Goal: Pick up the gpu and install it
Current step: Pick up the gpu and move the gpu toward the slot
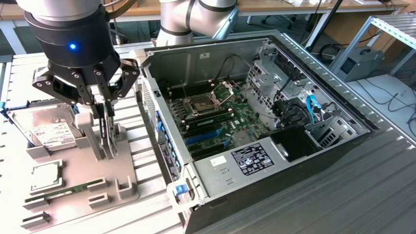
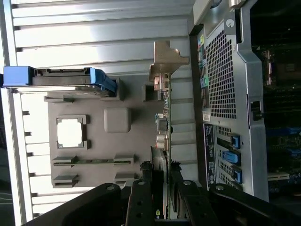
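The arm (image 1: pixel 195 17) is built of rounded silvery-grey tube sections. Its wrist (image 1: pixel 68 34) is a glossy black cylinder with one small blue light (image 1: pixel 73 47) glowing on it. The gripper (image 1: pixel 104 119) is matt black, made of angular linked bars with gaps between them, and round silver screw heads (image 2: pixel 109 188) stud the links.

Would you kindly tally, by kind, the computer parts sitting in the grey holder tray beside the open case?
Hard drive: 1
Processor chip: 1
Memory stick: 1
gpu: 0
Total: 3
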`<state>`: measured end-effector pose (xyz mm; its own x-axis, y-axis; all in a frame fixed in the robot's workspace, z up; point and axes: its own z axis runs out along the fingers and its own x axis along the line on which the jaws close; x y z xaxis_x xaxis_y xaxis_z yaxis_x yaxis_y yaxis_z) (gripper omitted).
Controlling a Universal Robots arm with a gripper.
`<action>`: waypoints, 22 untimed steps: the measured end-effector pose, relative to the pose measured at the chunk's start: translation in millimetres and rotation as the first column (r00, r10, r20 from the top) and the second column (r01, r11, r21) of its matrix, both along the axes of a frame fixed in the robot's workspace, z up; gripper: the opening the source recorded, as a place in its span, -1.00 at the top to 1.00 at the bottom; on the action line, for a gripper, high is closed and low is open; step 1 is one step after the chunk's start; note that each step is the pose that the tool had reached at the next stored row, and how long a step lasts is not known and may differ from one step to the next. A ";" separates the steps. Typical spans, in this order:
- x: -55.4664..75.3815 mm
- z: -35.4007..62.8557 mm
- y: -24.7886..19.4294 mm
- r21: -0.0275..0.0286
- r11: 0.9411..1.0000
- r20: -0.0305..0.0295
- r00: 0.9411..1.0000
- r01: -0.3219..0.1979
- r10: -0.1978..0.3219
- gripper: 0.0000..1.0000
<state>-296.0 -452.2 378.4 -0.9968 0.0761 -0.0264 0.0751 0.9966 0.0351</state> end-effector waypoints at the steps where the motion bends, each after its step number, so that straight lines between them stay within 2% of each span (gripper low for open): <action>1: 0.0 5.2 0.0 0.000 1.000 0.000 1.000 0.000 0.000 0.48; 22: 0.0 20.9 0.0 0.000 1.000 0.000 1.000 0.000 0.000 0.48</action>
